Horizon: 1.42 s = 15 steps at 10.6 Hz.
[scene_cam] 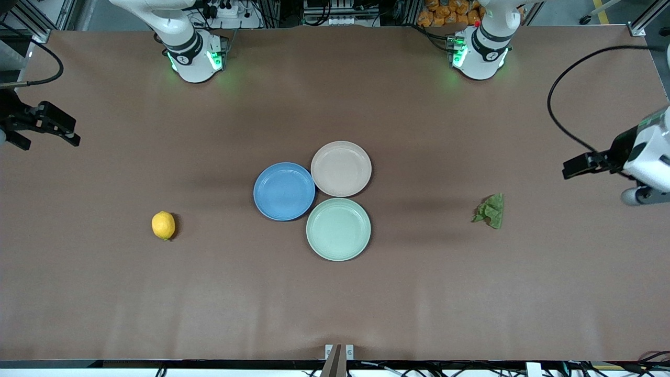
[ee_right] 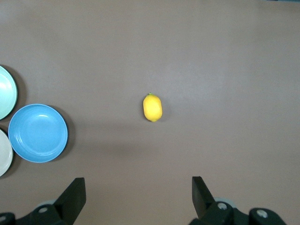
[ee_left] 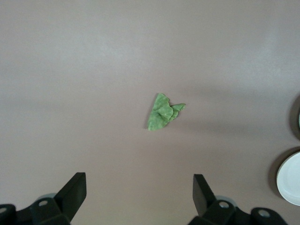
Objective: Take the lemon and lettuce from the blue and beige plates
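The lemon (scene_cam: 163, 225) lies on the bare table toward the right arm's end, well apart from the plates; it also shows in the right wrist view (ee_right: 152, 107). The lettuce (scene_cam: 490, 211) lies on the table toward the left arm's end and shows in the left wrist view (ee_left: 163, 112). The blue plate (scene_cam: 284, 191) and the beige plate (scene_cam: 341, 168) sit empty and touching at the table's middle. My right gripper (scene_cam: 73, 135) hangs open and empty (ee_right: 138, 183) above the table at its end. My left gripper (scene_cam: 568, 170) hangs open and empty (ee_left: 139, 180) at the other end.
A mint-green plate (scene_cam: 338, 229), also empty, sits against the blue and beige plates, nearer the front camera. The blue plate (ee_right: 38, 133) shows at the edge of the right wrist view. A pale plate rim (ee_left: 290, 178) shows in the left wrist view.
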Available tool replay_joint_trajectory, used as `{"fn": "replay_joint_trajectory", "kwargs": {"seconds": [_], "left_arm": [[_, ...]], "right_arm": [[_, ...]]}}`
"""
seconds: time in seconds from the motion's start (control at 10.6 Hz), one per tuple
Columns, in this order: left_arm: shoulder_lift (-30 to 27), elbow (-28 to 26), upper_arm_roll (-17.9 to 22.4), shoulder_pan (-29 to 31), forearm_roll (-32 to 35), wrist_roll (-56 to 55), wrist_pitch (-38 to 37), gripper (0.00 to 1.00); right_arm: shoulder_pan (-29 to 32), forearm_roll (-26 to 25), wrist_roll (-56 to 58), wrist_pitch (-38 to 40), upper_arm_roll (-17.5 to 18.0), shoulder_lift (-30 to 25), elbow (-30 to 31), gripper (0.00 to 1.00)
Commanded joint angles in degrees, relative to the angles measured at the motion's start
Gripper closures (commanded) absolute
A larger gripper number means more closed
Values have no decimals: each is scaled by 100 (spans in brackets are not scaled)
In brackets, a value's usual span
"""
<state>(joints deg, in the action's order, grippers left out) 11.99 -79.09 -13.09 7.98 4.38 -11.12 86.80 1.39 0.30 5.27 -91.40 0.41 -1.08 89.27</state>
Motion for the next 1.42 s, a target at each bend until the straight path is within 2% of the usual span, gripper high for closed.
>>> {"fn": "replay_joint_trajectory", "kwargs": {"seconds": [0.0, 0.19, 1.14, 1.33], "left_arm": [[-293, -45, 393, -261, -59, 40, -111, 0], [-276, -54, 562, -297, -315, 40, -102, 0], [-417, -63, 562, -394, -324, 13, -119, 0], [-417, -63, 562, -394, -324, 22, -119, 0]], "right_arm": [[-25, 84, -35, 219, -50, 47, -226, 0], [-86, 58, -35, 289, -76, 47, -226, 0], [-86, 23, -18, 553, -33, 55, -323, 0], [-95, -126, -18, 527, -6, 47, -331, 0]]}}
